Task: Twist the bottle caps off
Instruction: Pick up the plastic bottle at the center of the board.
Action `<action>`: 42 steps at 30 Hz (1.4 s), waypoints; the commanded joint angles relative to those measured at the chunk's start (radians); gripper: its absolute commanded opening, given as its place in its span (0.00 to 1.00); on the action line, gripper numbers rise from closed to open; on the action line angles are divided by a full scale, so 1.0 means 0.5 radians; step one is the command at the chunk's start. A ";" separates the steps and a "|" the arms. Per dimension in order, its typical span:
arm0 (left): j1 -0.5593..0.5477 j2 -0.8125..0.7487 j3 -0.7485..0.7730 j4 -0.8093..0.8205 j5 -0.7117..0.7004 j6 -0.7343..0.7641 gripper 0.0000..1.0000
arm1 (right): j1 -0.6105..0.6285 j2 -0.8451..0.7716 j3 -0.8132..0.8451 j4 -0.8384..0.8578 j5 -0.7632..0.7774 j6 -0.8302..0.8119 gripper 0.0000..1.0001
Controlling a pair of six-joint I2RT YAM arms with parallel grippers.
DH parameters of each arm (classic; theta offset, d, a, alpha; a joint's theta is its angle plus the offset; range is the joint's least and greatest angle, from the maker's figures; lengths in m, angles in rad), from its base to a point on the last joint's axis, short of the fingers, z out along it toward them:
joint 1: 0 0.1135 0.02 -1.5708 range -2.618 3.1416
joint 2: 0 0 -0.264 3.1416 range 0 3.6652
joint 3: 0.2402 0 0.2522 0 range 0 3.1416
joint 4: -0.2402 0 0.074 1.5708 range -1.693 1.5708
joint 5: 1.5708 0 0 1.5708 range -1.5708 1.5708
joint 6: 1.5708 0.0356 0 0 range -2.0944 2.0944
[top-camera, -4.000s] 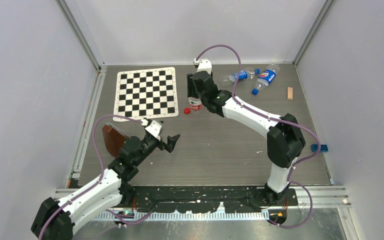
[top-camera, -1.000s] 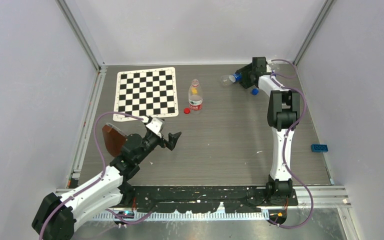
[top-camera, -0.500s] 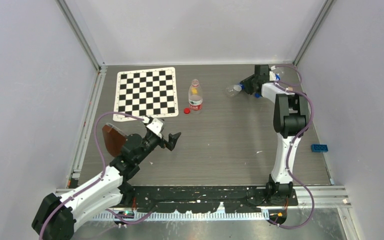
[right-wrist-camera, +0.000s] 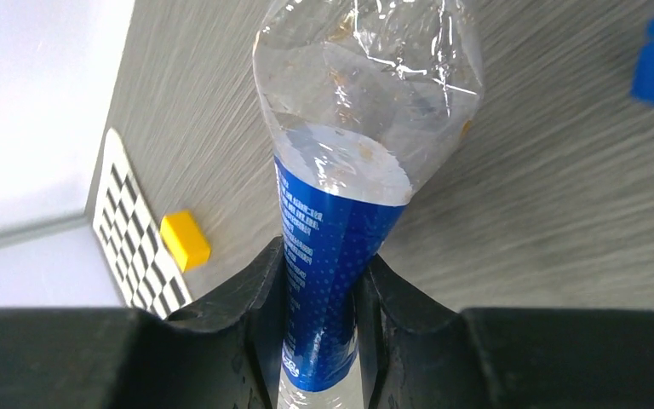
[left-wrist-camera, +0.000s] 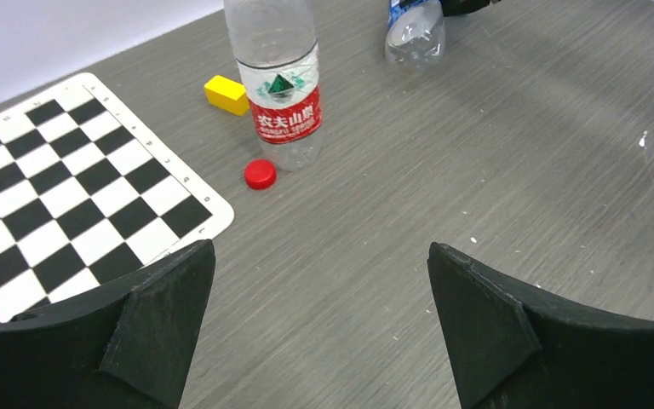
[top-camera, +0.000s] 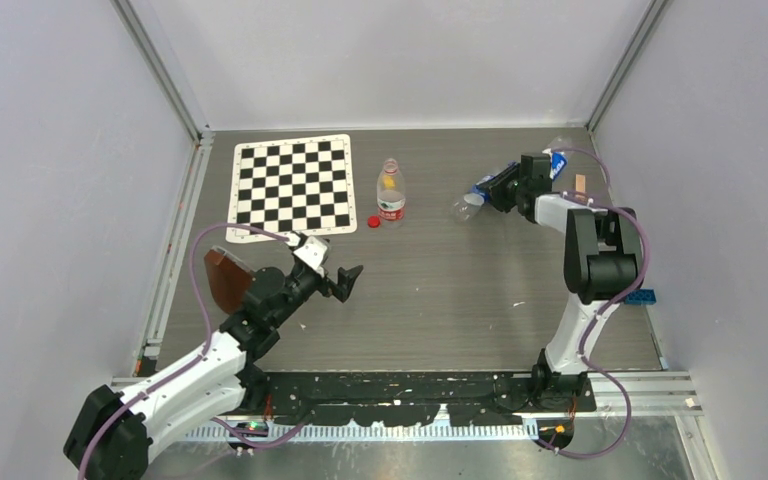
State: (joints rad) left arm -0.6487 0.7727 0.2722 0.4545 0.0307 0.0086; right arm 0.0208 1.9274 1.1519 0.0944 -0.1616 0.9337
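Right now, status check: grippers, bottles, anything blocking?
Left gripper open, empty. Right gripper shut on blue-label bottle, cap end hidden. Red-label bottle upright, red cap off beside it. Yellow block beyond it, not blocking.

**Reporter:** What are the twin arms wearing?

**Photographer:** White shells are sheathing the left arm [top-camera: 198, 375] and right arm [top-camera: 568, 328]. Black housings are capping the joints, purple cables [top-camera: 196, 280] are trailing, and matte black fingers [left-wrist-camera: 157, 328] are tipping the left pincer [left-wrist-camera: 319, 256] and right pincer [right-wrist-camera: 319, 273].

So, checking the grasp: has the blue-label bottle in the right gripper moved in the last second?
Yes. The blue-label bottle, in the right gripper, came nearer the arm bases, from beside the red-label bottle's neck to level with its label.
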 commanded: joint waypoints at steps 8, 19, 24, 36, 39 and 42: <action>-0.010 0.171 0.252 -0.011 0.134 -0.415 0.98 | 0.036 -0.744 -0.846 1.097 -0.675 -0.041 0.31; -0.008 0.324 0.269 0.163 0.295 -0.524 0.98 | 0.252 -1.246 -1.587 1.974 -1.095 0.124 0.30; -0.009 0.340 0.270 0.189 0.336 -0.537 0.99 | 0.253 -1.450 -1.581 1.865 -1.316 0.054 0.29; -0.009 0.513 0.251 0.716 0.447 -1.030 0.99 | 0.464 -2.028 -1.484 0.967 -1.592 -0.501 0.28; -0.009 0.641 0.247 0.951 0.501 -1.187 0.99 | 0.605 -2.069 -1.423 0.723 -1.556 -0.717 0.28; -0.010 0.792 0.255 1.172 0.558 -1.312 0.99 | 0.664 -2.046 -1.384 0.653 -1.558 -0.757 0.27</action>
State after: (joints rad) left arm -0.6487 1.1004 0.3721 0.7963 0.2565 -0.5198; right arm 0.3237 0.9070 0.4030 0.5461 -0.9340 0.6781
